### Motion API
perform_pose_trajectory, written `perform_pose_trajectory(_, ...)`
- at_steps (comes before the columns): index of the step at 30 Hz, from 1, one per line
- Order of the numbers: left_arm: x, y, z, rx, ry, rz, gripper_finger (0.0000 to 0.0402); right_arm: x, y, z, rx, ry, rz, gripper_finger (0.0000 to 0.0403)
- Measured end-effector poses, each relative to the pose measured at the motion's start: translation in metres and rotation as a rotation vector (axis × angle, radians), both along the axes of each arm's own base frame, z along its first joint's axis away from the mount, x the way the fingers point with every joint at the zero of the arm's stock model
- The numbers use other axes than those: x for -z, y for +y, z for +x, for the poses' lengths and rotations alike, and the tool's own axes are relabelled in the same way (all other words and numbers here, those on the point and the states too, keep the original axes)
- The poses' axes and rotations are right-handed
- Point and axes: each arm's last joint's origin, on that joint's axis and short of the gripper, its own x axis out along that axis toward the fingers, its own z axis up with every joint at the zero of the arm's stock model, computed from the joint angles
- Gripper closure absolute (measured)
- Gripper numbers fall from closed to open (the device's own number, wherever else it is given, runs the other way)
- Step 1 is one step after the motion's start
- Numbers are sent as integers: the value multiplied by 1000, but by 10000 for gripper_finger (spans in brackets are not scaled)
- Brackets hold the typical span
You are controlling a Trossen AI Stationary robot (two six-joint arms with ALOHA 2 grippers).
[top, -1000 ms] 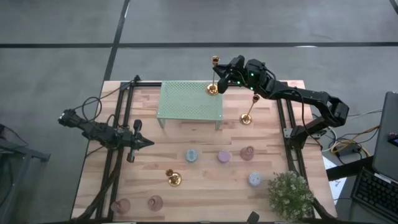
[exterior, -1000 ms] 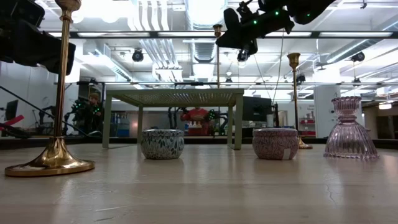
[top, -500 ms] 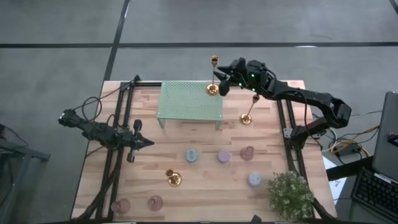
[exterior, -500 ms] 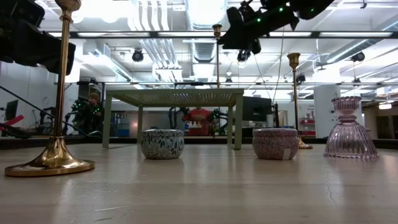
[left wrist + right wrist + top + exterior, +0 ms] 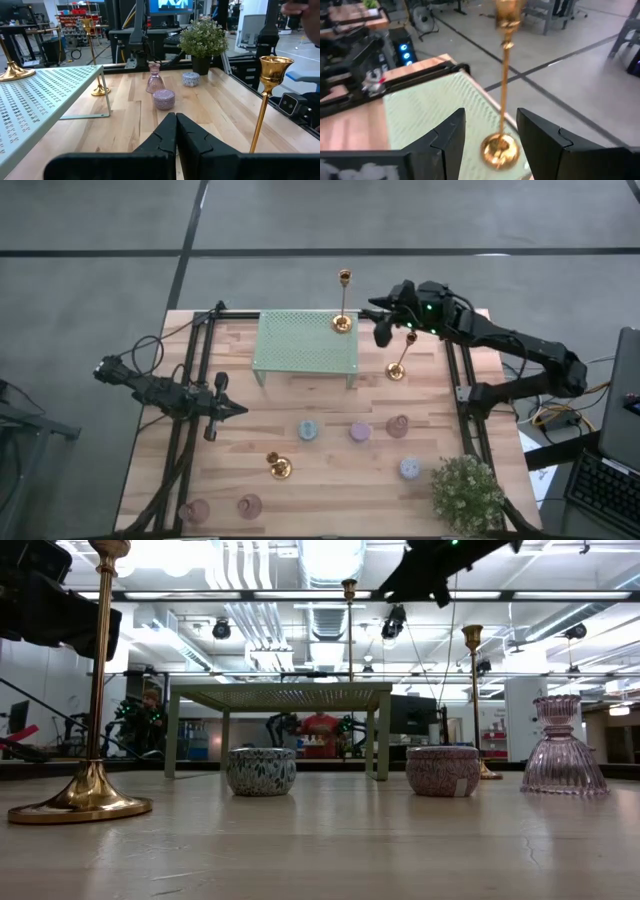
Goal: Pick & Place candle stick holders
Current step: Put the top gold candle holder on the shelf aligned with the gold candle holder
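Note:
A gold candle stick holder (image 5: 343,305) stands upright with its round base on the right end of the mint-green rack (image 5: 305,340); it also shows in the right wrist view (image 5: 504,95). My right gripper (image 5: 379,320) is open and empty just right of it, above the rack's right edge; in the right wrist view (image 5: 490,114) the holder shows between its spread fingers, farther off. A second gold holder (image 5: 398,365) stands on the table right of the rack, a third (image 5: 279,468) near the front. My left gripper (image 5: 235,410) is shut and empty at the table's left.
Squat blue (image 5: 308,431), lilac (image 5: 361,432) and blue (image 5: 410,469) holders and a pink glass one (image 5: 398,426) stand mid-table. Two pink glass holders (image 5: 193,510) (image 5: 249,505) stand at the front left. A potted plant (image 5: 467,492) is at the front right.
My right gripper has drawn back from the gold holder on the rack, toward the table's right edge. The holder has stayed upright on the rack.

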Motion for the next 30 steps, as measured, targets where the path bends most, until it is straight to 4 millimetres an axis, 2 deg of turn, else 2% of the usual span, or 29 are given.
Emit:
perform_pose_trajectory(9, 0, 0, 0, 0, 0, 0, 392, -3, 42, -28, -106, 40, 49, 231)
perform_pose_trajectory(14, 0, 0, 0, 0, 0, 0, 392, -5, 58, -48, -140, 32, 80, 234)
perform_pose_trajectory(19, 0, 0, 0, -1, 0, 0, 392, 2, 68, -63, -148, 100, 156, 234)
perform_pose_trajectory(25, 0, 0, 0, 0, 0, 0, 392, 13, 82, -69, -156, 201, 297, 234)
perform_pose_trajectory(30, 0, 0, 0, 0, 0, 0, 392, 27, 88, -75, -95, 312, 424, 241)
